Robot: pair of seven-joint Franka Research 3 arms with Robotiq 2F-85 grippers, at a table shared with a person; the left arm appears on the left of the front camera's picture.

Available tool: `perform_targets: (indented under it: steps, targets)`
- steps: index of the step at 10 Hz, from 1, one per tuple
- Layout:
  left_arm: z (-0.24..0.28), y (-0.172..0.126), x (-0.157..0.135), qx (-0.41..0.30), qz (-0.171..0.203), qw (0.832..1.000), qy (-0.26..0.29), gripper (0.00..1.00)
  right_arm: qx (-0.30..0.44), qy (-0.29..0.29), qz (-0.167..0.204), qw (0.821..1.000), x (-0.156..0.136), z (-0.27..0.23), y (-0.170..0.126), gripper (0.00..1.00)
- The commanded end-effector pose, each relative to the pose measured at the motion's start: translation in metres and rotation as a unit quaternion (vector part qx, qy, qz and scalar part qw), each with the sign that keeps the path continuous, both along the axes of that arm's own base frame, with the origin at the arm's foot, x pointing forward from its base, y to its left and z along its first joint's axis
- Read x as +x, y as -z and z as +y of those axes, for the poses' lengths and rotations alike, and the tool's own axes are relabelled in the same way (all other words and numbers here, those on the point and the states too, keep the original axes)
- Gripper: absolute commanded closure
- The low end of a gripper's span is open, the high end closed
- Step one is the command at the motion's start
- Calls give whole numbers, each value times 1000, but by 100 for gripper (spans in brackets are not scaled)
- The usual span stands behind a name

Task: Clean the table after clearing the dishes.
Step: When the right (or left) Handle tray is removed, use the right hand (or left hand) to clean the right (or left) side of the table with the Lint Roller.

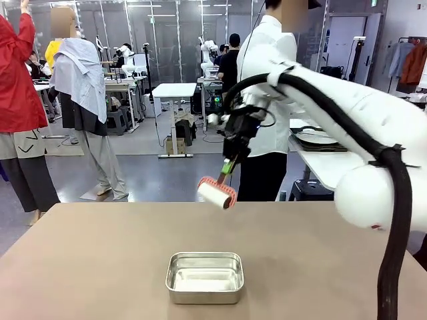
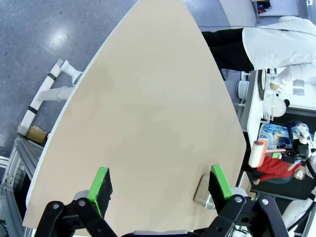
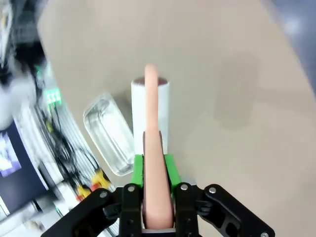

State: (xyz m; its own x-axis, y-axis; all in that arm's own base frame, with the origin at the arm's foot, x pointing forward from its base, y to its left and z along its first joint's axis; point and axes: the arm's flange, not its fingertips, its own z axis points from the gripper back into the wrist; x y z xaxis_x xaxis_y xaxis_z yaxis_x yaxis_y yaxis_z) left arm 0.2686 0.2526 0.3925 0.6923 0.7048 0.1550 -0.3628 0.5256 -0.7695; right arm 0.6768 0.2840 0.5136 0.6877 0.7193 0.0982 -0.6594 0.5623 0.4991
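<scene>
Front view, right fingers (image 1: 230, 167): shut tight on the peach handle of a lint roller (image 1: 217, 192), held in the air over the far edge of the tabletop (image 1: 100, 253), white roll lowest and tilted to picture left.
Right wrist view, right fingers (image 3: 170, 170): green pads press both sides of the handle; the lint roller (image 3: 150, 113) points away from the camera, with the tabletop (image 3: 222, 74) below it.
Left wrist view, left fingers (image 2: 101, 185): spread wide with nothing between them, above the tabletop (image 2: 148, 98).
Steel pan (image 1: 204, 277): sits on the near middle of the tabletop; it looks empty.
Place of the dishes (image 1: 313, 139): a pale plate on a dark tray rests on the white table (image 1: 333, 167) at picture right, off the tabletop.
Person (image 1: 267, 80): white shirt, dark trousers, standing just beyond the far edge, behind the right arm.
</scene>
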Motion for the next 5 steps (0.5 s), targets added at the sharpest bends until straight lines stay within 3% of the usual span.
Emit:
perform_targets:
  steps: [1, 4, 5]
  targets:
    - [2, -2, -1, 3, 0, 1000, -1, 0, 41, 145, -11, 989, -160, -105, 71, 99]
    - [2, -2, -1, 3, 0, 1000, -1, 0, 90, 271, 9, 958, -197, -175, 107, 99]
    - [2, -2, -1, 3, 0, 1000, -1, 0, 86, 284, 31, 955, -204, -183, 119, 99]
